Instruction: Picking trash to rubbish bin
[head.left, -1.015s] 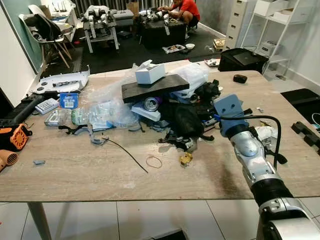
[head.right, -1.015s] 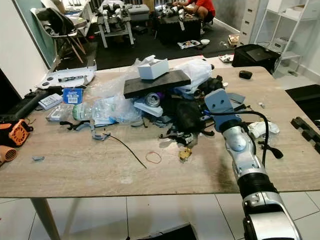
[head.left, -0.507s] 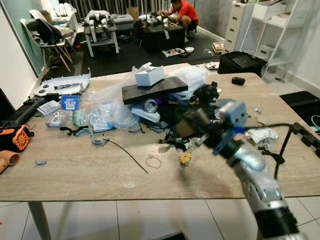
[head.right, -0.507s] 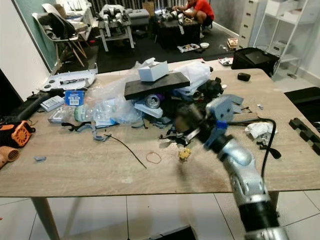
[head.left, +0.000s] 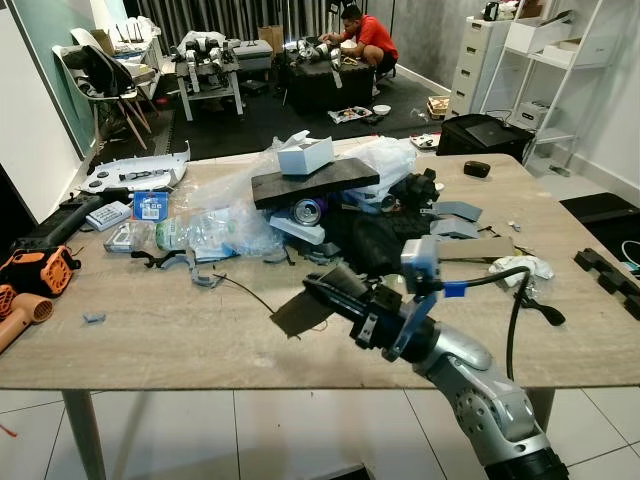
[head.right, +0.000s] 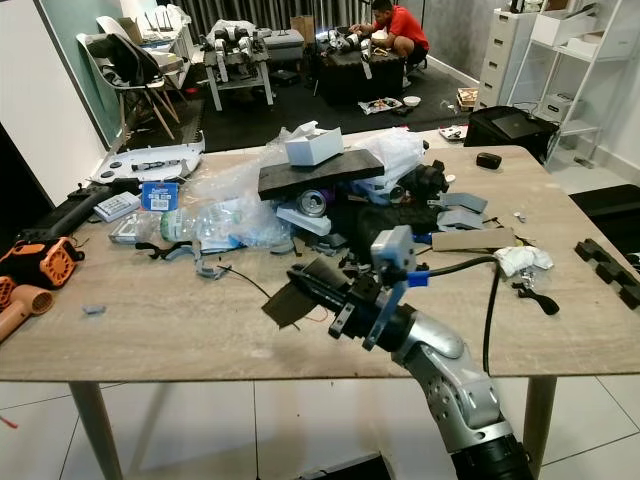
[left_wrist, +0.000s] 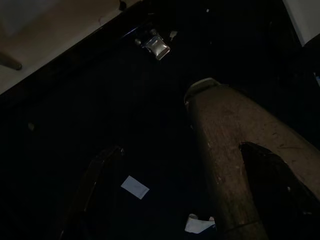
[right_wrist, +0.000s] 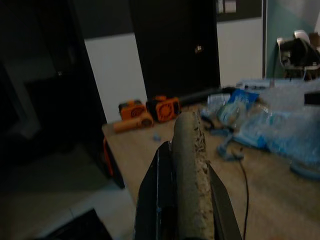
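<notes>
Dark brown scrap (head.left: 300, 312), pale wood-grain table (head.left: 150, 340), orange tools (head.left: 40, 272).

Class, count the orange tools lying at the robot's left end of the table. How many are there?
2. One orange tool with a round fan grille sits near the table's left edge; a second, tube-shaped orange tool lies just in front of it. More could be hidden past the frame's edge.

My eye views are bright and evenly lit, sharp throughout — soft shadows under the table (head.left: 150, 340). Both wrist views are dim — the left nearly black, the right murky and soft.
</notes>
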